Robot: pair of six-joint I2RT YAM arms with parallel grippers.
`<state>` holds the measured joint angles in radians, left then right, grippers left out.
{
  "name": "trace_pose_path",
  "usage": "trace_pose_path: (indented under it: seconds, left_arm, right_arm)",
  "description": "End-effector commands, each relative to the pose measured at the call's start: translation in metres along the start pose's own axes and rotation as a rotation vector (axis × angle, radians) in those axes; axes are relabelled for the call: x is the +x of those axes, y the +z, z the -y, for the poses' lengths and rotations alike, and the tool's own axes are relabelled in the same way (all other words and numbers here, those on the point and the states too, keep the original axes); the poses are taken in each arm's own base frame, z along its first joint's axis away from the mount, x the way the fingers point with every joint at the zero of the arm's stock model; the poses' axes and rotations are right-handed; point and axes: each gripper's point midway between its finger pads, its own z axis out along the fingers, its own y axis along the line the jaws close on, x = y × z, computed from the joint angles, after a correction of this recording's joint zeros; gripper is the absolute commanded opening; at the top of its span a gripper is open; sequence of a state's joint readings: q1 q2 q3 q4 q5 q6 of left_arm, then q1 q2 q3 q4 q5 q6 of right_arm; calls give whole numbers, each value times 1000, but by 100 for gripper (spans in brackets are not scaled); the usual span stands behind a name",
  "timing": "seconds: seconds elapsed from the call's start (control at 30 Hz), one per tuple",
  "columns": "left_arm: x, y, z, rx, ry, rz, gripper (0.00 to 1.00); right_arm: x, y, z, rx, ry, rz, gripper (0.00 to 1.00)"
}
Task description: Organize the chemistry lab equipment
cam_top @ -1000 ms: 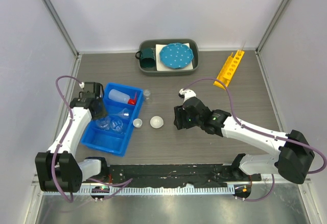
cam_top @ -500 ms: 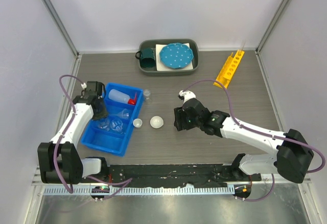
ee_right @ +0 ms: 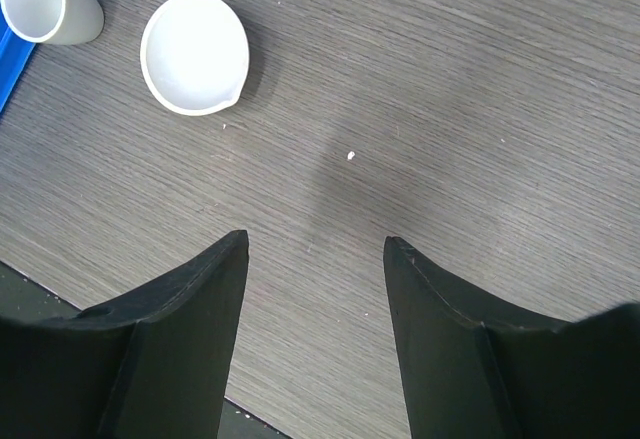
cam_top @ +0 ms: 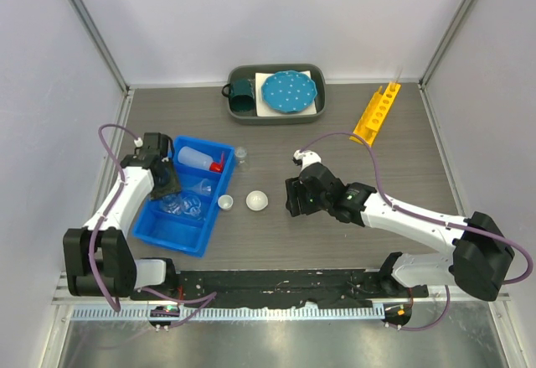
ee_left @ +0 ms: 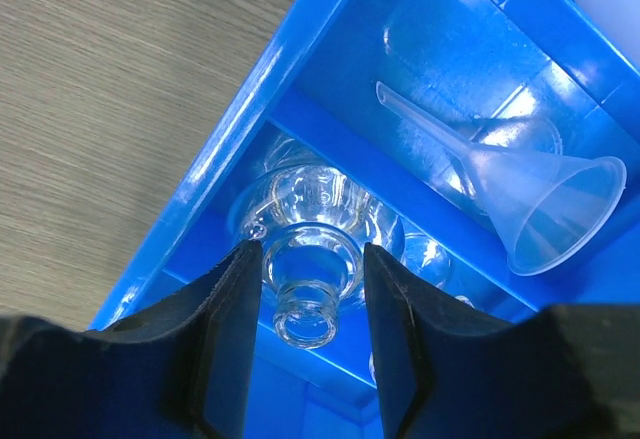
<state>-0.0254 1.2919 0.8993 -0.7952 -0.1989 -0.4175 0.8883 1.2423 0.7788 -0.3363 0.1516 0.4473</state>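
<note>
Left pincer (ee_left: 307, 254) – jaws about half open, one on each side of the neck of the small clear flask (ee_left: 312, 204); whether they press it cannot be told. The flask sits in the blue bin (ee_left: 235, 99), in the compartment beside the funnel (ee_left: 548, 204). Right pincer (ee_right: 315, 249) – spread wide, holding nothing, above the desk (ee_right: 450, 109), near a small round dish (ee_right: 194, 52). Yellow test-tube rack (cam_top: 375, 112) lies well apart, far right.

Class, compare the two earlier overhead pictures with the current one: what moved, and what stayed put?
Only the left arm shifted slightly, its elbow drawing away from the near edge. Its tool stayed over the blue bin, fingers flanking the small flask. Nothing was visibly taken or released. The right tool, white dish and yellow rack kept their places.
</note>
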Motion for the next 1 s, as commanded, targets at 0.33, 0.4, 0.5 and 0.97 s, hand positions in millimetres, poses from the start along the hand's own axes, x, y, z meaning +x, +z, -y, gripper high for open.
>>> trace_pose_path:
  seconds: [0.33,0.4,0.5,0.97]
  left_arm:
    - [-32,-71,5,100,-48,137,52]
    - [-36,-80,3,99,-49,155,53]
    - [-45,-97,3,113,-54,190,53]
    - [-53,-104,7,145,-61,228,55]
  right_arm:
    - [-51,-5,-25,-33,15,90,64]
    - [-61,2,-32,-40,21,89,64]
    - [-76,14,-50,-74,32,72,64]
    - [-140,78,-122,-136,117,32,64]
